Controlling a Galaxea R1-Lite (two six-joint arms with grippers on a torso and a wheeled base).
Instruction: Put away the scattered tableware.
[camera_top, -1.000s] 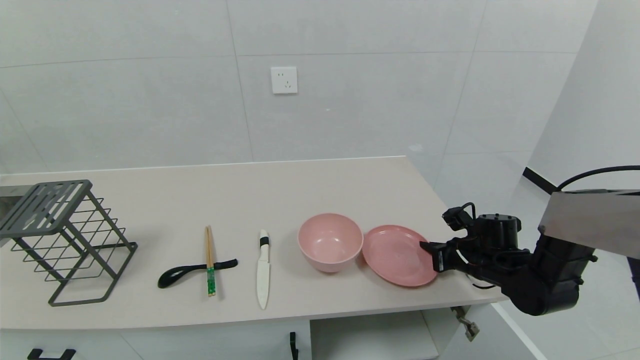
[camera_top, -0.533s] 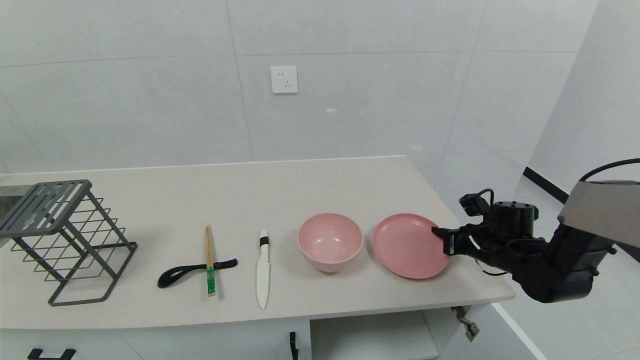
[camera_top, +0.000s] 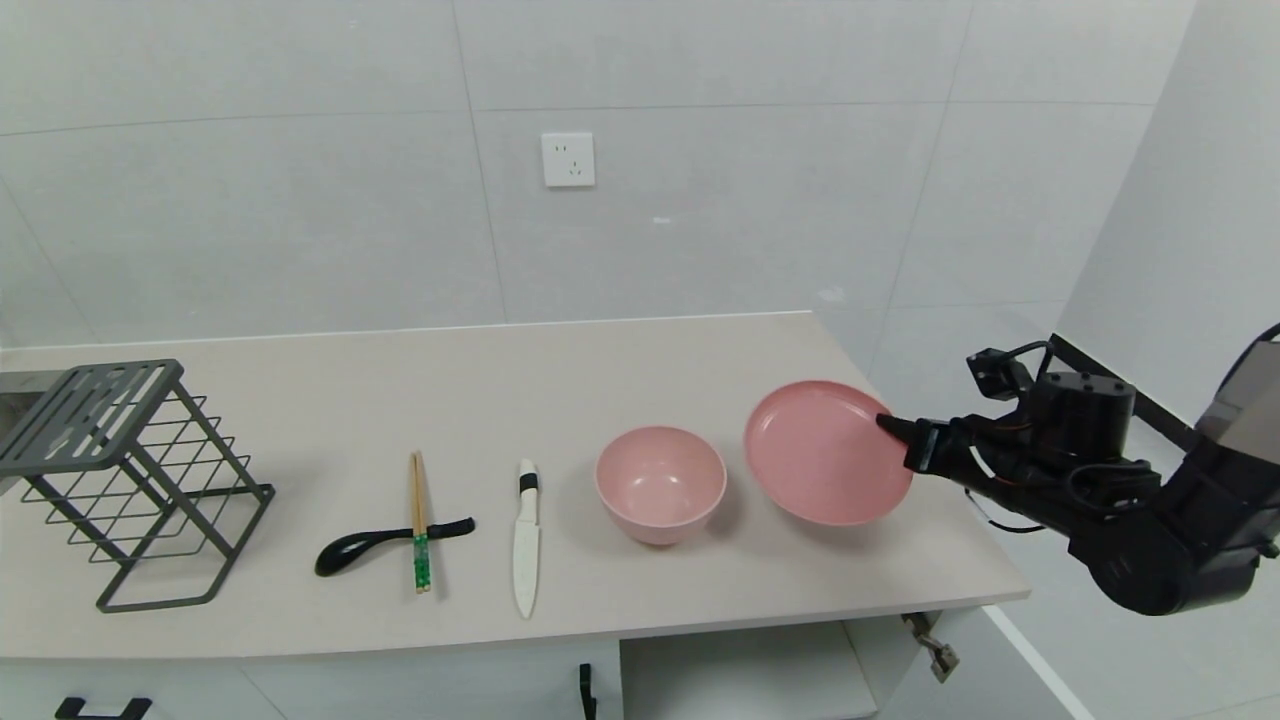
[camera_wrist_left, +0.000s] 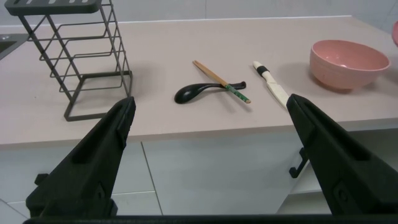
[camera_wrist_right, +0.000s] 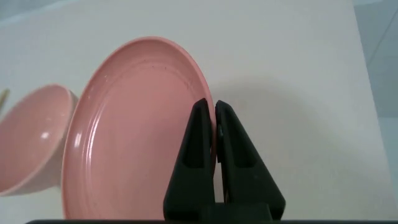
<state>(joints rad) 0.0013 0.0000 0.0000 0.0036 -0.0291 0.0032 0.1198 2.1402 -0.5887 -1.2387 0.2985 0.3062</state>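
A pink plate (camera_top: 822, 452) (camera_wrist_right: 130, 124) hangs tilted above the counter's right end, and my right gripper (camera_top: 893, 428) (camera_wrist_right: 213, 118) is shut on its right rim. To its left a pink bowl (camera_top: 661, 483) (camera_wrist_left: 349, 62) stands upright on the counter. Further left lie a white knife (camera_top: 526, 537) (camera_wrist_left: 272, 83), a pair of chopsticks (camera_top: 420, 520) (camera_wrist_left: 220, 81) and a black spoon (camera_top: 385, 543) (camera_wrist_left: 199, 91) that the chopsticks cross. My left gripper (camera_wrist_left: 208, 155) is open, low in front of the counter with nothing between its fingers.
A dark wire rack (camera_top: 125, 470) (camera_wrist_left: 74, 53) stands at the counter's left end. The counter (camera_top: 480, 400) ends just right of the plate. A cabinet door (camera_top: 930, 650) hangs open below the right front corner. A wall socket (camera_top: 568, 160) is on the tiled wall.
My right gripper has lifted the pink plate off the counter, moving it up and to the right and tipping it toward the bowl. Everything else kept its place.
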